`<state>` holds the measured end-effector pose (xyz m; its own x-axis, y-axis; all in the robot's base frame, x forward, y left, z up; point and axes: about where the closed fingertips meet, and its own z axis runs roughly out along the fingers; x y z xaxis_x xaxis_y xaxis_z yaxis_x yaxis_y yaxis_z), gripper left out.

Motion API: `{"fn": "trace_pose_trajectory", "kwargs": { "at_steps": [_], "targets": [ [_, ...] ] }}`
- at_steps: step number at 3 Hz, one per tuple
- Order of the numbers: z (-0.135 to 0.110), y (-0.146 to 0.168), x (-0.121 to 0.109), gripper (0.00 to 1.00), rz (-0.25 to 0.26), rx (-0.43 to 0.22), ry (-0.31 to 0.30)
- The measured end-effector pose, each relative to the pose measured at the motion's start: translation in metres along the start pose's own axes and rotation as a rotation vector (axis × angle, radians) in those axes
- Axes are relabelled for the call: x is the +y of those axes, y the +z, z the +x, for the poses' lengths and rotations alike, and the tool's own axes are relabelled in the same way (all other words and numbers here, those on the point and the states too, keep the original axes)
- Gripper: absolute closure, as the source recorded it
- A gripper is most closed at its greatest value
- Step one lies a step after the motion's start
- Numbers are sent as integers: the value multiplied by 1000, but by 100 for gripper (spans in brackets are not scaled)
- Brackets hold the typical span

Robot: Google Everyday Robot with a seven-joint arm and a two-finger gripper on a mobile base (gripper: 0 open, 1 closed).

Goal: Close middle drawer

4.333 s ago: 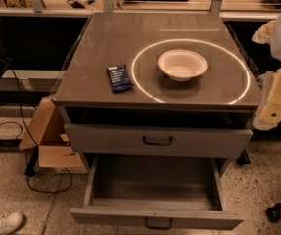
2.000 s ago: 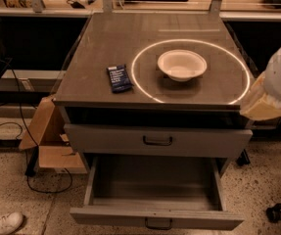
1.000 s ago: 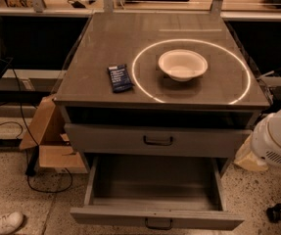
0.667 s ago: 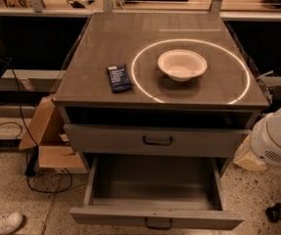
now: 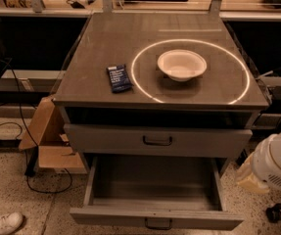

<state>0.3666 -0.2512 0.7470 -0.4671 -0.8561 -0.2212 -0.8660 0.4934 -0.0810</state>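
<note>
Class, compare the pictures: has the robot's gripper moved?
Yes. The gripper has dropped from beside the tabletop down to the right of the open middle drawer.

The gripper (image 5: 250, 176), low at right beside the middle drawer (image 5: 154, 217), sits partly behind its white arm (image 5: 277, 163), which the right edge cuts off.

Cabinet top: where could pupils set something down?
Bare: the left strip beside the dark packet, and the back behind the bowl. Bowl and packet fill the middle. The pincer hangs low, right of the open middle drawer.
</note>
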Motion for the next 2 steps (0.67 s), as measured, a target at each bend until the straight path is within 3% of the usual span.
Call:
{"fn": "trace_pose_trajectory", "kwargs": {
  "at_steps": [2],
  "targets": [
    [37, 85, 42, 100, -104, 16, 31]
  ]
}}
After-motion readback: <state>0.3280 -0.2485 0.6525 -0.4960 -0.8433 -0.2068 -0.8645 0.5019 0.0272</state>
